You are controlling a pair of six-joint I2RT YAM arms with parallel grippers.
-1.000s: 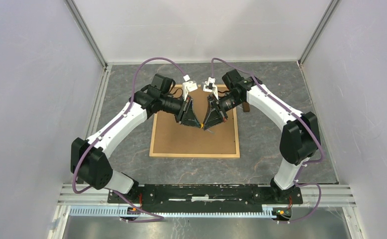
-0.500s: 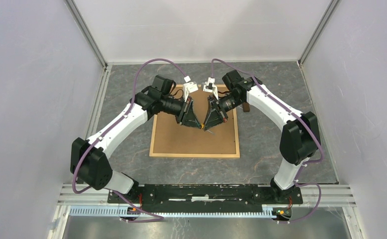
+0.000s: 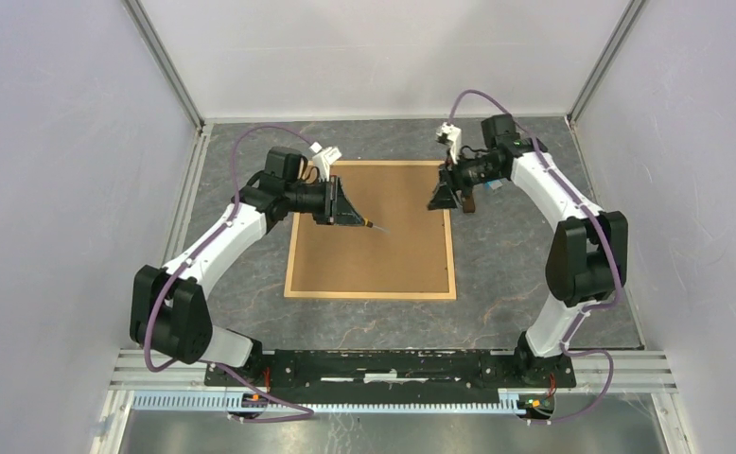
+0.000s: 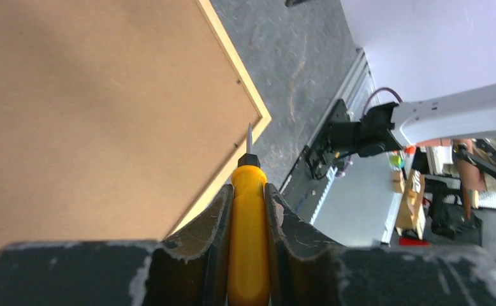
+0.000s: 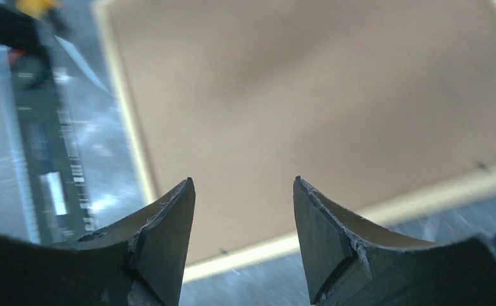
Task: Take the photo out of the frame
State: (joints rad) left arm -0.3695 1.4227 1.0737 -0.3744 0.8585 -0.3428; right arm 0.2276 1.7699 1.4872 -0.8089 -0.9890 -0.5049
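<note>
The frame lies back side up on the grey table, brown fibreboard inside a narrow light-wood rim; it also fills much of the left wrist view and the right wrist view. The photo is hidden under the board. My left gripper hovers over the frame's upper left part, shut on an orange-handled screwdriver whose thin tip points past the rim. My right gripper hangs at the frame's right edge, open and holding nothing.
A small dark brown block lies on the table just right of the frame, beside my right gripper. White enclosure walls close in the table on three sides. A metal rail with the arm bases runs along the near edge.
Both grippers met over the frame's middle a second ago. The right gripper has opened and drawn back to the right edge; the left has moved left, keeping the screwdriver.
</note>
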